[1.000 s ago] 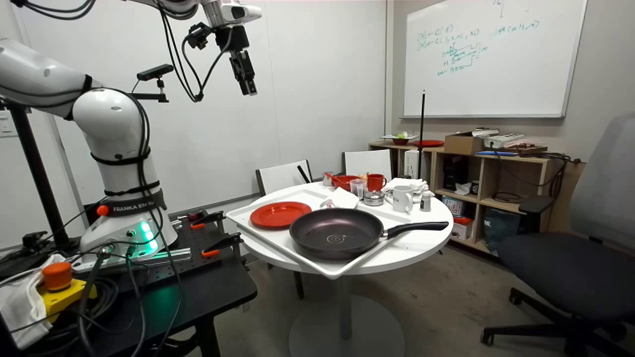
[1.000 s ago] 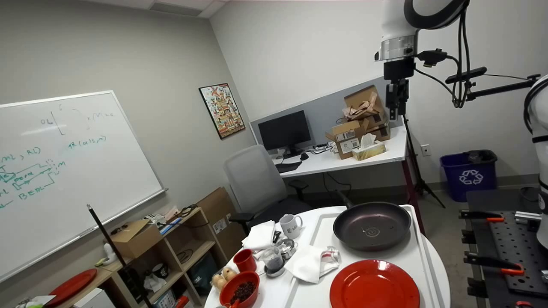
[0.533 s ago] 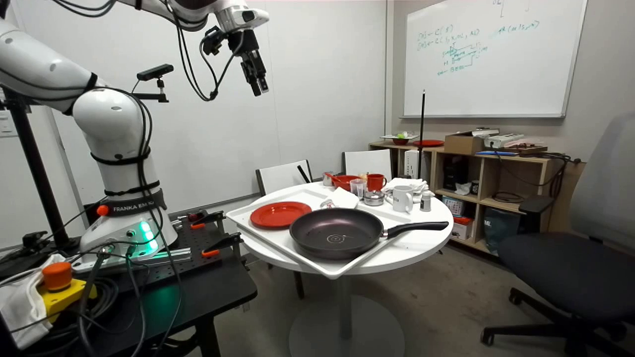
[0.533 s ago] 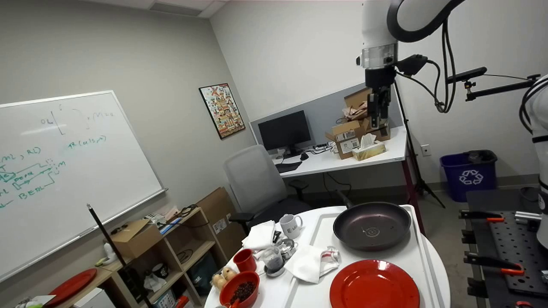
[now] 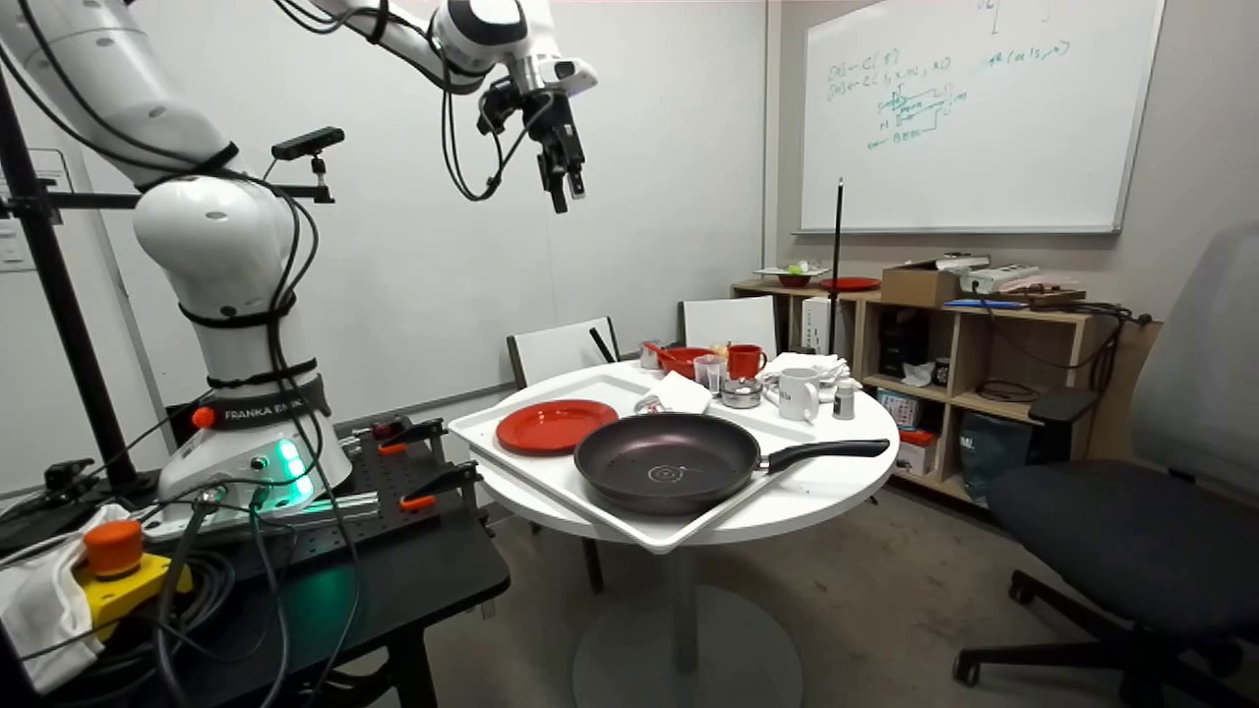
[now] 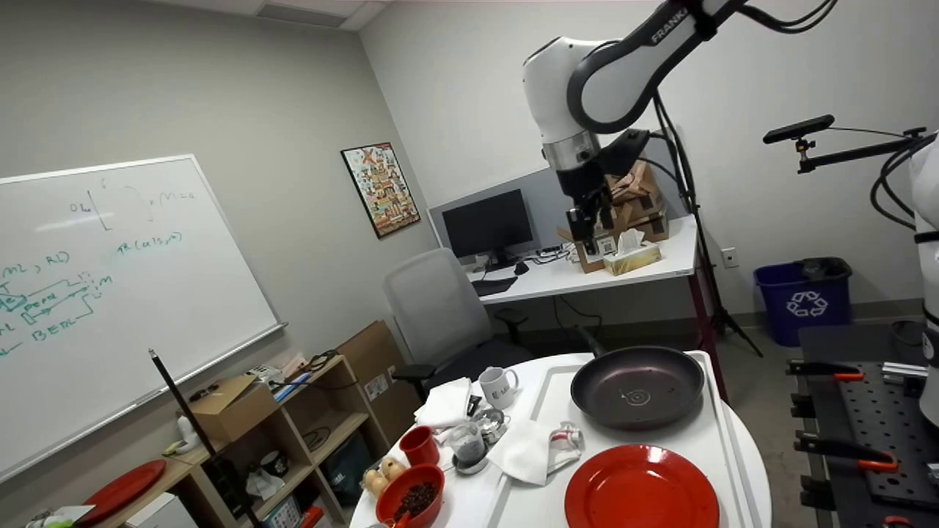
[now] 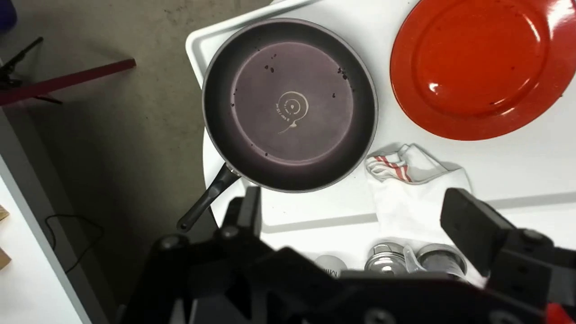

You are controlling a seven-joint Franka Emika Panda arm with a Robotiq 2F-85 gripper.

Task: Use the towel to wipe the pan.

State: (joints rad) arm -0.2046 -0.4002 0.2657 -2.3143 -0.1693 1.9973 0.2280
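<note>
The pan [image 5: 669,462] is large, round and black, with a long handle. It sits on a white tray [image 6: 736,447] in both exterior views. Dark specks lie inside the pan [image 7: 292,130] in the wrist view. The towel [image 7: 416,198] is white with red stripes at one folded end. It lies crumpled over the tray's rim beside the pan, and shows in an exterior view [image 6: 524,451]. My gripper [image 5: 569,201] is open and empty, high above the table. In the wrist view its fingers [image 7: 355,209] are wide apart, with part of the towel showing between them far below.
A red plate [image 6: 642,488] lies on the tray beside the pan. A white mug [image 6: 498,387], a metal-lidded jar [image 7: 387,258], a red cup [image 6: 419,446], a red bowl [image 6: 429,506] and another white cloth [image 6: 444,403] stand close together on the round table.
The arm has reached outward over the table, away from its base, and the gripper is a little lower and tilted. The pan, towel and plate have not moved.
</note>
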